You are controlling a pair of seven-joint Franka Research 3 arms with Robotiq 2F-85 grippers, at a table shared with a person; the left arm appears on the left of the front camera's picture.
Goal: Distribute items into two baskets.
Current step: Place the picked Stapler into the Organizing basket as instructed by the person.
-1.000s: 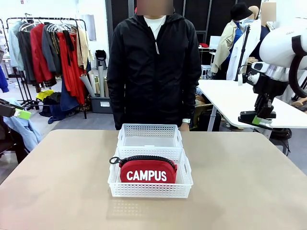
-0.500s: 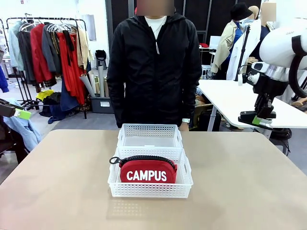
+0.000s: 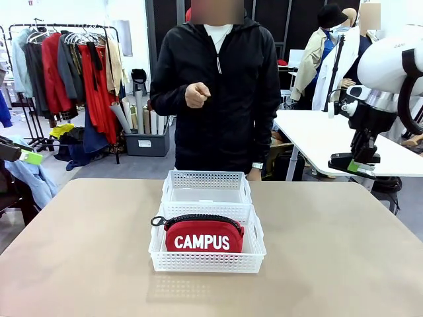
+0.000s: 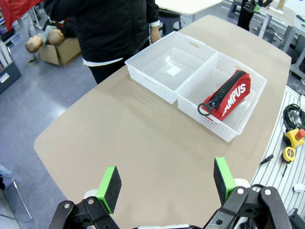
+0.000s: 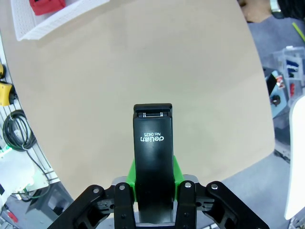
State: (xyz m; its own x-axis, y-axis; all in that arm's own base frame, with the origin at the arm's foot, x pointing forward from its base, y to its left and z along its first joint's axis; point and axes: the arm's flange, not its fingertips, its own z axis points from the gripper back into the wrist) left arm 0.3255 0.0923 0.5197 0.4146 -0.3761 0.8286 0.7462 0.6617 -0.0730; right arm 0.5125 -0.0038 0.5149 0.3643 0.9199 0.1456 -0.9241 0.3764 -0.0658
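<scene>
Two white baskets stand end to end mid-table. The near basket (image 3: 206,263) (image 4: 204,118) holds the red CAMPUS pouch (image 3: 203,238) (image 4: 227,95), standing on its long edge. Behind it, the far basket (image 3: 206,179) (image 4: 148,76) has nothing in it. My right gripper (image 3: 355,162) (image 5: 153,175) hangs high off the table's right side, shut on the black stapler (image 5: 152,152) (image 3: 344,160). My left gripper (image 4: 167,183) is open above the table's left end, with nothing between its green pads (image 4: 109,188).
A person in a black jacket stands at the far edge right behind the baskets, one hand (image 3: 197,94) raised to chest height. Bare tabletop (image 3: 344,251) lies on both sides of the baskets. A second white table (image 3: 317,135) stands beyond at right.
The person has lifted a hand from their side up to chest height. Both arms, the baskets and the pouch have stayed put.
</scene>
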